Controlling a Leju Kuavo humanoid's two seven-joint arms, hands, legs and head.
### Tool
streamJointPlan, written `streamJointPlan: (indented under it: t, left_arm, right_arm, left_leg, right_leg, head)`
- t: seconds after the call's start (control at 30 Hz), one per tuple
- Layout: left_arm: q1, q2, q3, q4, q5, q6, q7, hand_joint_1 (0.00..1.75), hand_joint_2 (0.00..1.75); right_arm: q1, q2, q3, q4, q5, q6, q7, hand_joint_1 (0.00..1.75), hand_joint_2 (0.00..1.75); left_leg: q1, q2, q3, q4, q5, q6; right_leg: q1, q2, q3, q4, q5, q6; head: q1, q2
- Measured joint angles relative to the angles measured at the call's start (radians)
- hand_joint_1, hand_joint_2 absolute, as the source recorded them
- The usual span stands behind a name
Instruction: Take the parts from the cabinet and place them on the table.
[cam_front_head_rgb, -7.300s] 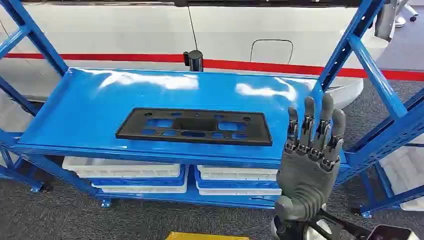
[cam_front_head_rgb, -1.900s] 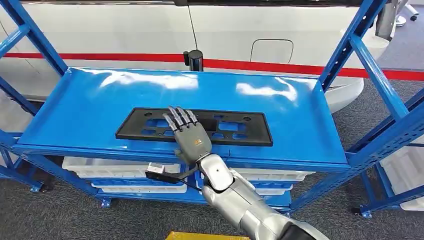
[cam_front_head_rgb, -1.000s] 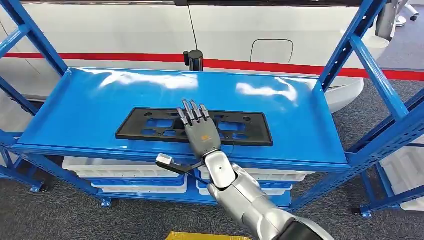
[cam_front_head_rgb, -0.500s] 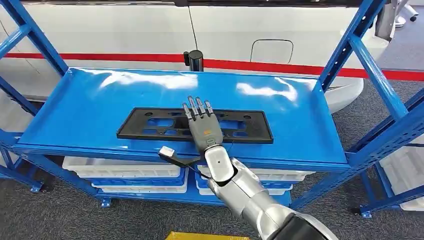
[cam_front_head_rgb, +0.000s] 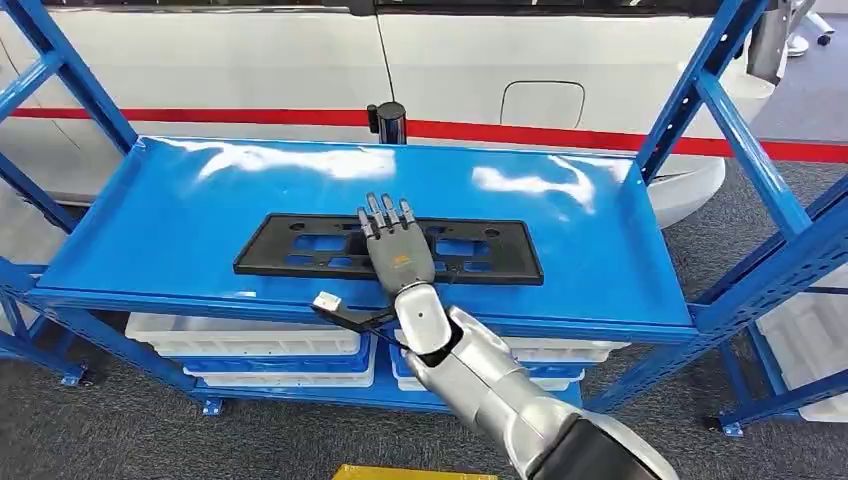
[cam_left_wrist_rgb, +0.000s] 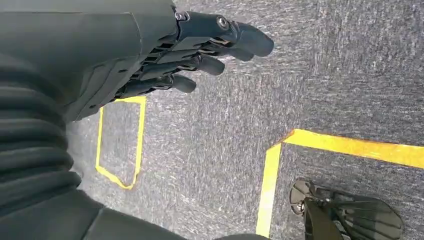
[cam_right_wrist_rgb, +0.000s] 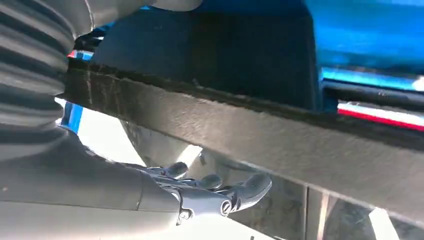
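Note:
A long black plastic plate (cam_front_head_rgb: 300, 245) with several cut-outs lies flat on the top blue shelf (cam_front_head_rgb: 150, 210) of the rack. My right hand (cam_front_head_rgb: 398, 250) lies on the middle of the plate, near its front edge, fingers stretched out straight and pointing away from me. The right wrist view shows the plate's dark edge (cam_right_wrist_rgb: 250, 135) running across close up, with the fingers (cam_right_wrist_rgb: 240, 192) extended along one side of it; part of the thumb shows on the other side. My left hand (cam_left_wrist_rgb: 190, 55) hangs over the grey carpet, fingers loosely apart, holding nothing.
White bins (cam_front_head_rgb: 240, 340) sit on the shelf below. Blue uprights and braces (cam_front_head_rgb: 740, 130) frame the rack's right side. A white body with a red stripe (cam_front_head_rgb: 250, 60) and a black post (cam_front_head_rgb: 387, 120) stand behind. Yellow floor lines (cam_left_wrist_rgb: 270, 185) mark the carpet.
My right arm swung in from the right of the rack and laid its hand on the plate, then slid along it toward the middle. The plate has barely shifted.

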Motion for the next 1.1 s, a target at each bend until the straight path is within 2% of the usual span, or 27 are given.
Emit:
streamJointPlan:
  t: [0.23, 0.9, 1.1]
  left_arm:
    - [0.000, -0.001, 0.010, 0.000, 0.005, 0.003, 0.004, 0.00, 1.75]
    - [0.000, -0.002, 0.019, 0.000, 0.012, 0.003, 0.005, 0.00, 1.75]
    - [0.000, -0.001, 0.019, 0.000, 0.012, 0.003, 0.008, 0.00, 1.75]
  right_arm:
    - [-0.018, 0.008, 0.045, 0.002, 0.000, 0.075, 0.019, 0.00, 1.75]
    - [-0.027, 0.006, 0.065, 0.002, 0.000, 0.099, 0.033, 0.00, 1.75]
    - [-0.031, 0.005, 0.044, 0.002, 0.000, 0.113, 0.033, 0.00, 1.75]
  left_leg:
    - [0.000, 0.000, 0.002, 0.000, 0.000, 0.000]
    - [0.000, 0.000, 0.002, 0.000, 0.000, 0.000]
    - [0.000, -0.001, 0.002, 0.000, 0.000, 0.000]
  right_leg:
    - [0.000, 0.000, -0.003, 0.000, 0.000, 0.000]
    - [0.000, 0.000, -0.004, 0.000, 0.000, 0.000]
    - [0.000, 0.000, -0.004, 0.000, 0.000, 0.000]
  head:
    - [0.000, 0.000]
    - [0.000, 0.000]
    - [0.000, 0.000]
